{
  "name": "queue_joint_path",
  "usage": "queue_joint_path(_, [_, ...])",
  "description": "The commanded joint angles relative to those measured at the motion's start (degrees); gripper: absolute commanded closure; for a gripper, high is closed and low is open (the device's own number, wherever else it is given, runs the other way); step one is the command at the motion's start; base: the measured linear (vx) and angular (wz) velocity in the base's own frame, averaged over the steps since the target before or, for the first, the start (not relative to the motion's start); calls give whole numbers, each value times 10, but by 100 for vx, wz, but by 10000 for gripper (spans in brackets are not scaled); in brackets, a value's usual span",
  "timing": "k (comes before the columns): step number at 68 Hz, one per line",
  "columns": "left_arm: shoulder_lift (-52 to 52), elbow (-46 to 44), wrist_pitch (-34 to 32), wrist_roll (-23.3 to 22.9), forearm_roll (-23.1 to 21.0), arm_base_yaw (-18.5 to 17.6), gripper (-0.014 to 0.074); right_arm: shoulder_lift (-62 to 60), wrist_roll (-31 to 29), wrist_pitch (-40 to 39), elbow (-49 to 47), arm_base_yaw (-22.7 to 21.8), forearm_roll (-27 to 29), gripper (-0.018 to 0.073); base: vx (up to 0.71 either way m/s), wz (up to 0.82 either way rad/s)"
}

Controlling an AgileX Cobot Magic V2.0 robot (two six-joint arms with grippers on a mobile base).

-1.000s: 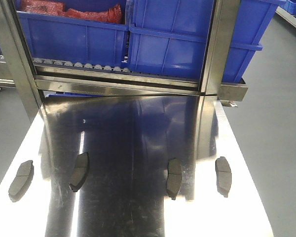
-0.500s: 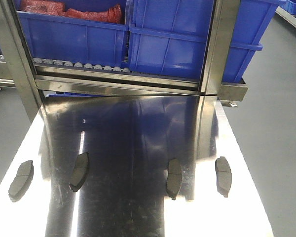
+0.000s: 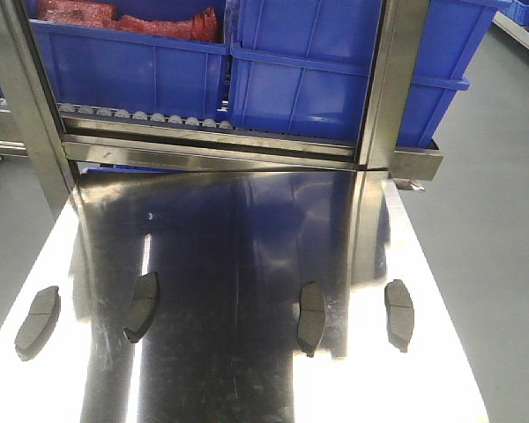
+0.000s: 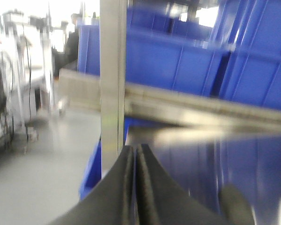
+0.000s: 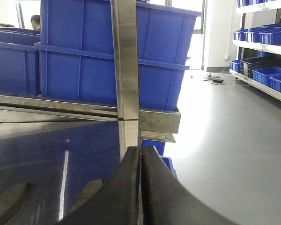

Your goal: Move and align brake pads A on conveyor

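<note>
Factory floor: blue bins (image 3: 309, 88), steel rack (image 3: 395, 79).

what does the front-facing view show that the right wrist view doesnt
Only the front-facing view: four brake pads lying apart in a row on the steel tabletop, red parts in one of the blue bins, and the rack's rollers. Only the right wrist view: the right gripper, jaws shut with nothing between them, a shelf of bins far right, and a person's head at top left; dark shapes at its lower left may be pads, unclear. Both: the blue bins, the steel post and the steel tabletop.
</note>
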Motion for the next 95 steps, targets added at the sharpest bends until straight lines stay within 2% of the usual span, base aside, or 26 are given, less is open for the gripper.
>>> queue_joint_path(1, [-8,-10,-120,0,11,-4,602,-7,0,-41,7,-4,-2,571,0,0])
queue_joint_path(7, [-8,-32,-145,4,11,-4,602,-7,0,-41,7,-4,-2,571,0,0])
queue_joint_path(13, [-8,-66,-117,10,11,-4,602,-7,0,-41,7,-4,-2,571,0,0])
queue_joint_path(24, [31,-148,16,10,8,-4,602,-7,0,-41,7,-4,-2,571,0,0])
queue_joint_path(37, [167,-244,191,10,9,-4,602,-7,0,-41,7,-4,-2,571,0,0])
queue_joint_path(52, [300,-318,312,14,4,-5,602,-7,0,-41,7,-4,-2,571,0,0])
queue_joint_path(58, [328,-324,316,14,-1,-15,602,-7,0,-41,7,-4,-2,571,0,0])
queue_joint_path(76, [370,-323,333,13,-2,-74,602,-7,0,-41,7,-4,-2,571,0,0])
queue_joint_path(85, [370,-323,324,13,6,-76,602,-7,0,-41,7,-4,-2,571,0,0])
queue_joint_path(95, [371,-323,333,-9,5,-76,599,-7,0,-41,7,-4,-2,571,0,0])
